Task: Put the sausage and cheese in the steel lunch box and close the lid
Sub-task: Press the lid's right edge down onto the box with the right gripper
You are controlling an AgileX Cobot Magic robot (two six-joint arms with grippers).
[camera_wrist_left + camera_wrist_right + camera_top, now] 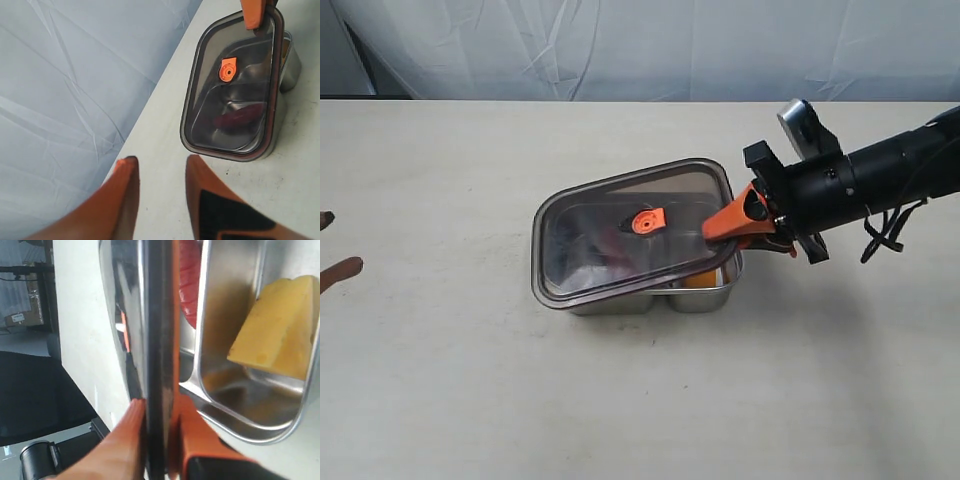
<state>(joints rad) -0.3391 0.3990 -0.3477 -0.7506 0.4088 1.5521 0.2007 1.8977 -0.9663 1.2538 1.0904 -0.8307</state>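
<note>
The steel lunch box (705,296) stands mid-table, and the dark tinted lid (610,250) with its orange valve tab (647,221) hovers just over it, tilted and shifted left. My right gripper (715,232) is shut on the lid's right edge, seen edge-on between the fingers (192,425) in the right wrist view. The yellow cheese (280,337) lies in one compartment, the red sausage (188,285) in the other; the sausage (240,117) also shows through the lid (235,80). My left gripper (161,162) is open and empty, left of the box (290,67).
The pale table (620,400) stretches around the box. A wrinkled white backdrop (640,45) runs along the far edge. My left gripper's orange fingertips (340,272) show at the far left edge of the exterior view.
</note>
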